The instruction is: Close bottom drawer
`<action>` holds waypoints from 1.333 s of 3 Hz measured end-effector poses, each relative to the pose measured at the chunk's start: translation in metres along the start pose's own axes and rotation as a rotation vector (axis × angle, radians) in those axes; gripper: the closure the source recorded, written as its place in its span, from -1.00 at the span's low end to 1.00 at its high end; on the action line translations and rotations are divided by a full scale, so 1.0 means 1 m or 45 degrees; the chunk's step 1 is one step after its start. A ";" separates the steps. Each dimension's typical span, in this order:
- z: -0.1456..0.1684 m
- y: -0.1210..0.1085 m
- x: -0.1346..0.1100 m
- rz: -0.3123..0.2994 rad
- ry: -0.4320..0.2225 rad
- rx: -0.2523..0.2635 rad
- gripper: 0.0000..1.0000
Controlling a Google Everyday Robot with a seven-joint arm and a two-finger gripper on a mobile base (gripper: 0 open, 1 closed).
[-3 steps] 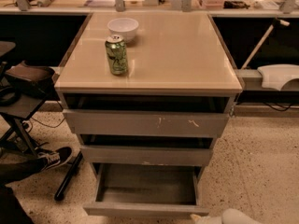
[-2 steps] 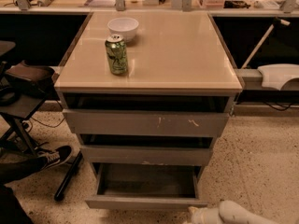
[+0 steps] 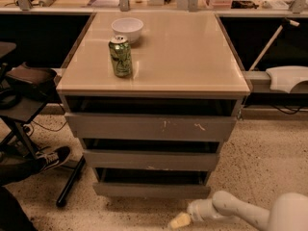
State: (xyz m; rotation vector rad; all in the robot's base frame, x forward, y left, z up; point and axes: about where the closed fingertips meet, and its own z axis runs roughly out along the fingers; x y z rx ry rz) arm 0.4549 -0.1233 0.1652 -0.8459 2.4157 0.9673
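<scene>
At the foot of the cabinet, bottom drawer (image 3: 151, 190): we see its plain front just above the floor, narrower than the two fronts above. A dark slot of its box shows over the top edge, so it is not fully in.
Middle drawer (image 3: 151, 160): directly above, with a pale chip on its lower edge.
Top drawer (image 3: 151, 127): the widest, with white scratches on its front.
Gripper (image 3: 179, 221): low, just in front of the bottom drawer's right part, its yellowish tip pointing left. We cannot tell whether it is open or closed.
Arm (image 3: 240, 211): white, leaving at the lower right.
Cabinet top (image 3: 192, 57): an upright green can (image 3: 120, 56) with a white bowl (image 3: 127, 29) behind it.
Left side: a shoe (image 3: 53, 157) on the speckled floor (image 3: 269, 162).
</scene>
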 end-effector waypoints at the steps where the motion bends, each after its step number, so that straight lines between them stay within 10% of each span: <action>1: 0.038 -0.012 -0.052 -0.005 0.015 -0.028 -1.00; 4: 0.068 -0.011 -0.109 -0.035 -0.036 -0.065 -1.00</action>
